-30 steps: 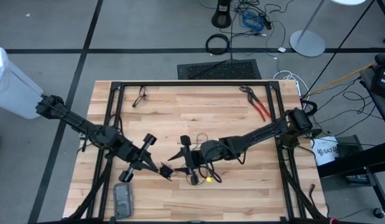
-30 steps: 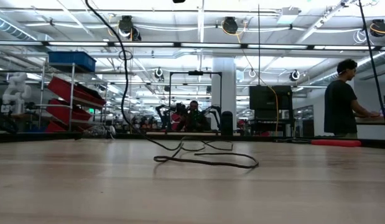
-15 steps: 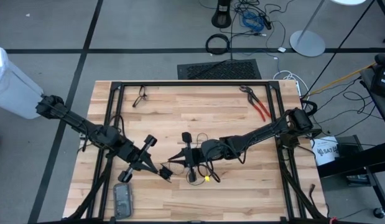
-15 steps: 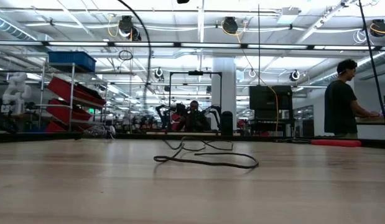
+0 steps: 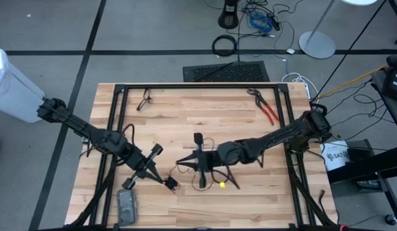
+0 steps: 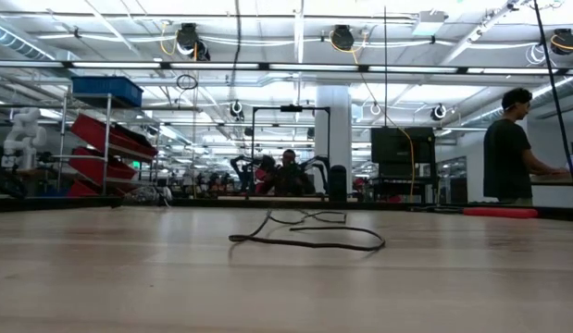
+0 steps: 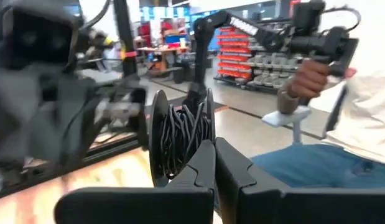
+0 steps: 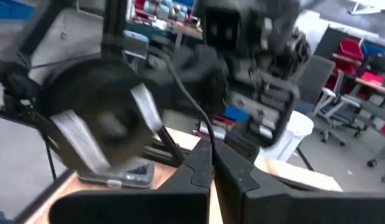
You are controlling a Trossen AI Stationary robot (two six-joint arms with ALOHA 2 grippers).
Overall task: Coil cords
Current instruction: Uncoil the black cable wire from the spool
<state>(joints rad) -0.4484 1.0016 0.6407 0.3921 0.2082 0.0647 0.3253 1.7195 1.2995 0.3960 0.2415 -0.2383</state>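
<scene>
Near desk edge: flat grey rectangular device [image 5: 127, 206] lying by the left arm's base frame
Left hand [image 5: 170, 185]: clenched, high over the front of the light wooden slatted desk [image 5: 185, 109]; a bundle of thin black cord wraps shows just past its fingers [image 7: 201, 168] in the wrist view
Thin flexible black cord [image 5: 201, 174]: loose loops on the desk centre-front, between the two hands, a small yellow-pale piece [image 5: 222, 185] at its right side; from desk level it lies flat as one long low loop [image 6: 305, 242] with a strand rising upward
Right hand [image 5: 183, 163]: clenched, fingers pressed together with a black strand [image 8: 191, 102] running up from them, apparently pinched
Far desk: red-handled metal pliers [image 5: 267, 109] at the back right corner; small dark clip-like item [image 5: 144, 101] back left
Risk: thin cord may slip from the pinch if pulled taut between both hands
Risk: loose loops could snag on the fingers and drag, undoing the coil
</scene>
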